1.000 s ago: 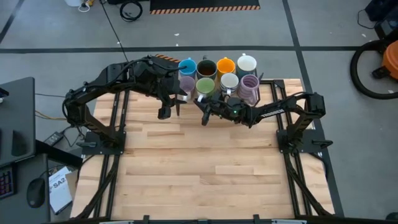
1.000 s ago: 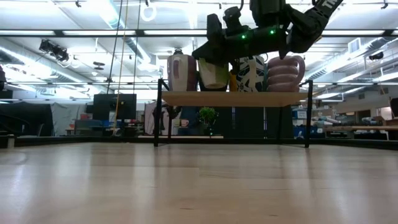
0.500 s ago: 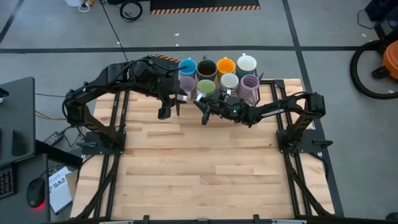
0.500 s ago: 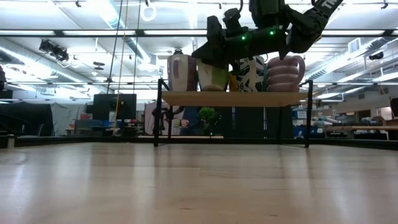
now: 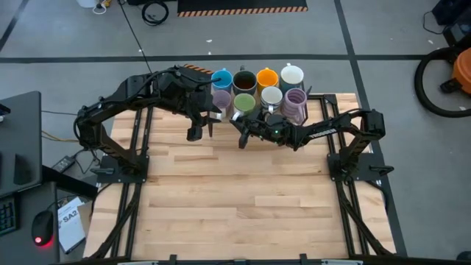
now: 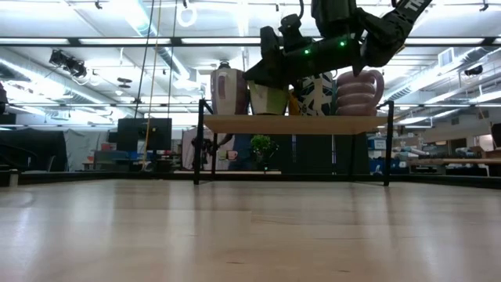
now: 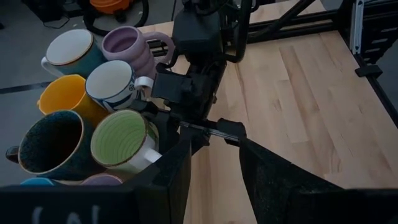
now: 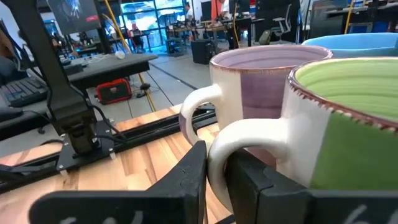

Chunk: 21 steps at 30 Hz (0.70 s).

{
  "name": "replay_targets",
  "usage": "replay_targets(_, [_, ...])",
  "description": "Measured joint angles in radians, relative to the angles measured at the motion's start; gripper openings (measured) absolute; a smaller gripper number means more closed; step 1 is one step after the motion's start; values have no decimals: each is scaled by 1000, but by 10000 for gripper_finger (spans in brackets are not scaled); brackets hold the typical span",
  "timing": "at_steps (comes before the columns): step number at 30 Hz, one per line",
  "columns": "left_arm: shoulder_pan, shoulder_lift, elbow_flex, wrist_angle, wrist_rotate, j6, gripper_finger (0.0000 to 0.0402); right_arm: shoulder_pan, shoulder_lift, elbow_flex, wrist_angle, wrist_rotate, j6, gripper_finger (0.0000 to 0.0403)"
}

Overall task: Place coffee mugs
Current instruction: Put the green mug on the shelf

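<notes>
We see the left gripper [image 5: 204,129] hanging in front of the raised shelf [image 6: 293,124], fingers parted, nothing between them. On that shelf stand the mugs — blue [image 5: 221,78], dark brown [image 5: 244,80], orange [image 5: 267,77] and white [image 5: 292,75] behind; a lilac mug [image 5: 222,99], the green mug [image 5: 243,103], a second white [image 5: 271,96] and a ribbed lilac [image 5: 295,102] in front. The right gripper [image 8: 214,163] is clamped on the green mug's handle [image 8: 245,137].
</notes>
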<state>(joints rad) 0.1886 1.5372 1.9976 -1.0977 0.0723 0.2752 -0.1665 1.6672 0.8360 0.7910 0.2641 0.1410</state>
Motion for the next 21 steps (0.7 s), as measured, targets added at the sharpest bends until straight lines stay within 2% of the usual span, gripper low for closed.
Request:
replay_targets(10, [0, 0, 0, 0, 0, -2, 142, -2, 0, 0, 1, -3, -3, 60])
replay_targets(21, [0, 0, 0, 0, 0, -9, 142, -6, 0, 0, 0, -5, -15, 90])
